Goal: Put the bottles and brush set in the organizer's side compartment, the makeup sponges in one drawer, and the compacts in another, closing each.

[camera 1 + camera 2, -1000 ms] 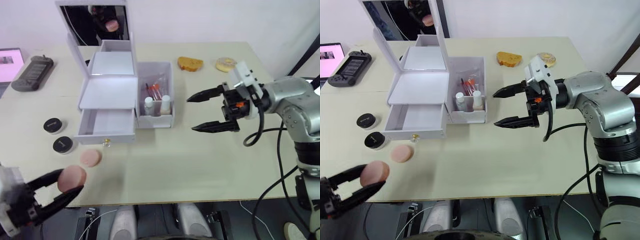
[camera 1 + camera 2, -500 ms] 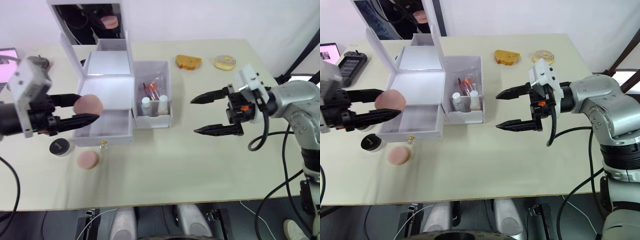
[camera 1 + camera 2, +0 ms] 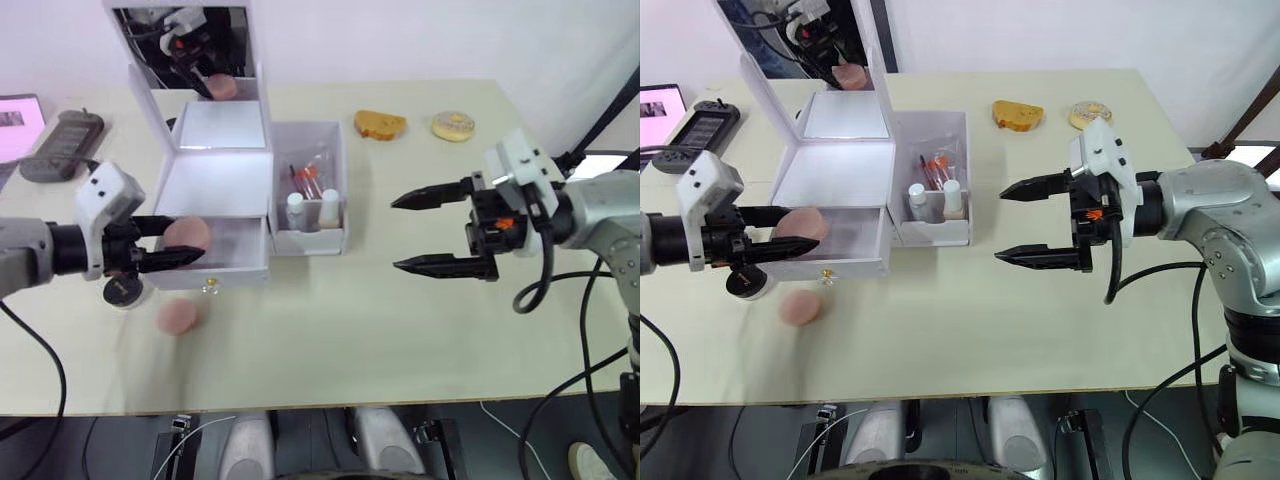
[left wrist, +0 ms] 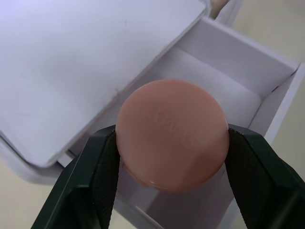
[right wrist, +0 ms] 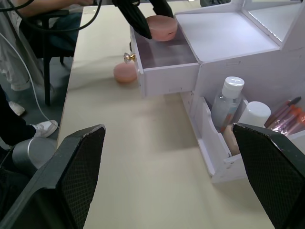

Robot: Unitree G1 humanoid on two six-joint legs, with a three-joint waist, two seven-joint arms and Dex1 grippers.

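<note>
Since a moment ago my left pincer (image 3: 172, 244), clamped on a makeup sponge (image 3: 187, 234), has reached the open drawer (image 3: 222, 262), right pincer (image 3: 443, 232) idle, spread wide; bottles (image 3: 297, 211) stowed, second sponge (image 3: 177, 316) and compacts (image 3: 121, 291) remain on the surface (image 3: 400, 330).

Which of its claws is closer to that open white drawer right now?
The left. The left claw holds a pink sponge right over the open drawer. The right claw hangs open beyond the side compartment, well away from the drawer.
</note>
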